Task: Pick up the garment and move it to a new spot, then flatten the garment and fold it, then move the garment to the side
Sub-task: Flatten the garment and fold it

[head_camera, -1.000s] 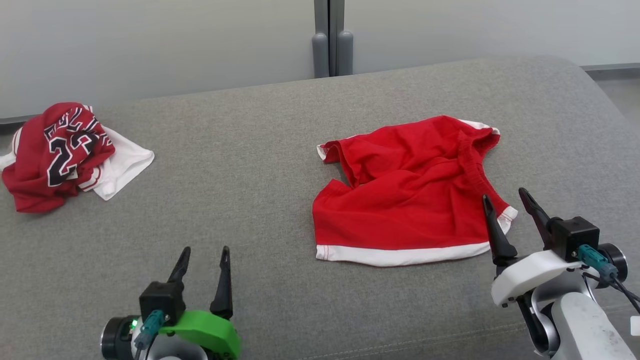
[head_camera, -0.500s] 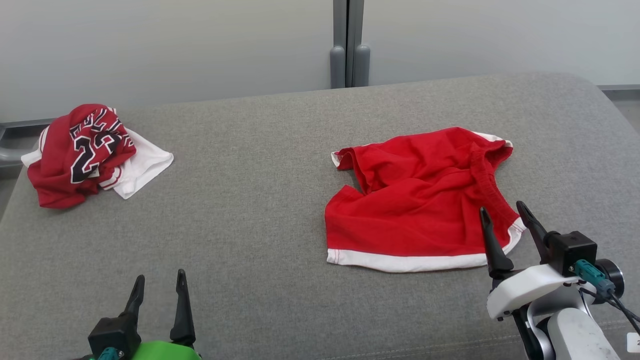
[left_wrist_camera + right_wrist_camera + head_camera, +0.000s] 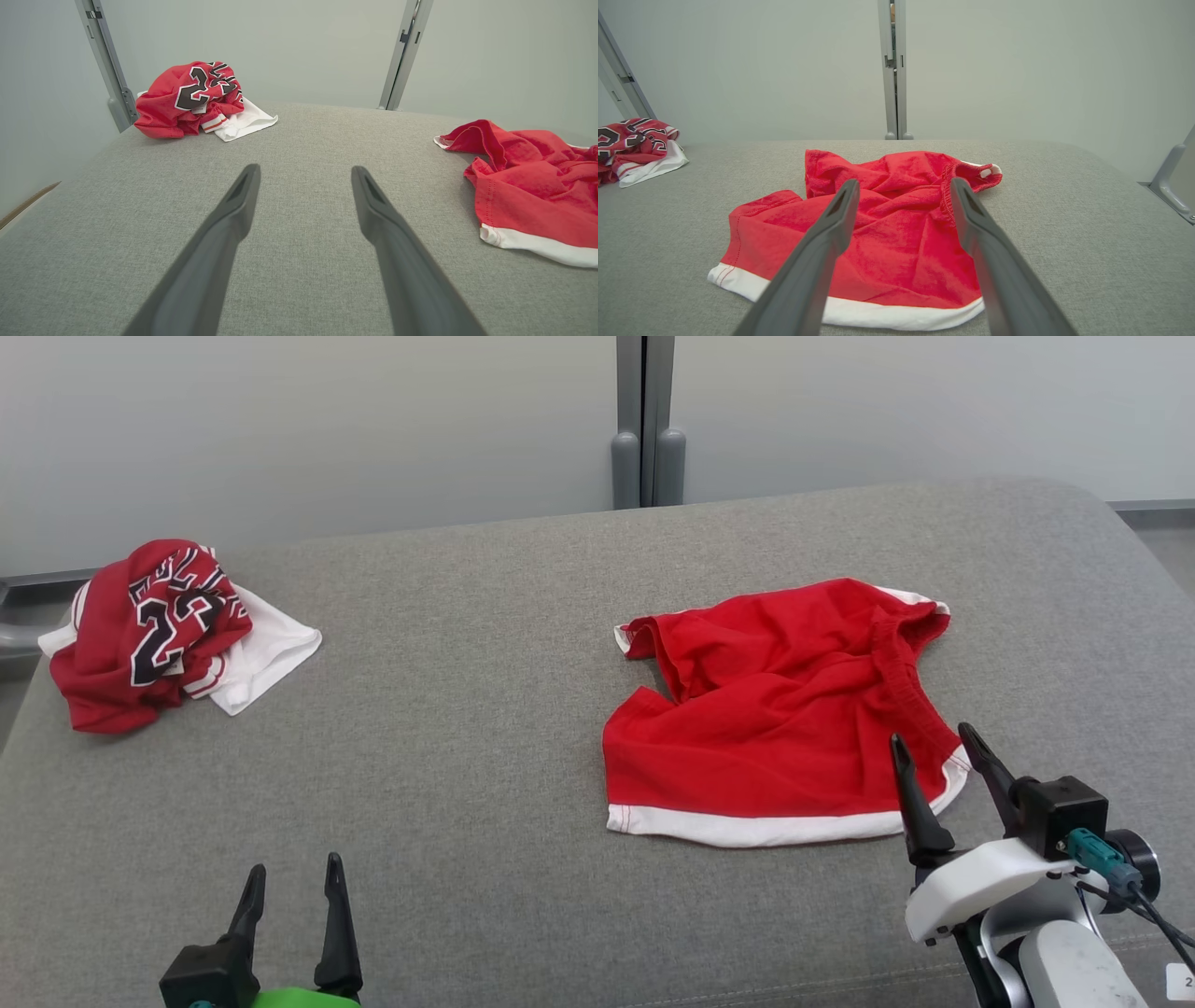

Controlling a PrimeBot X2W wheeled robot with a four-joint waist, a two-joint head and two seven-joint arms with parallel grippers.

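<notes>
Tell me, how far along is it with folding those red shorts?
Done: nothing visibly; the red shorts lie rumpled, unfolded on the grey cushion. In hand: nothing gripped; the right pincer hovers open at their near right corner, the left pincer open, apart. To do: flattening, folding, moving aside.

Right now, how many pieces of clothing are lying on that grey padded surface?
2: red fabric shorts with white trim on the right, and a bunched red-and-white numbered jersey at the far left. That bundle may hide another piece.
</notes>
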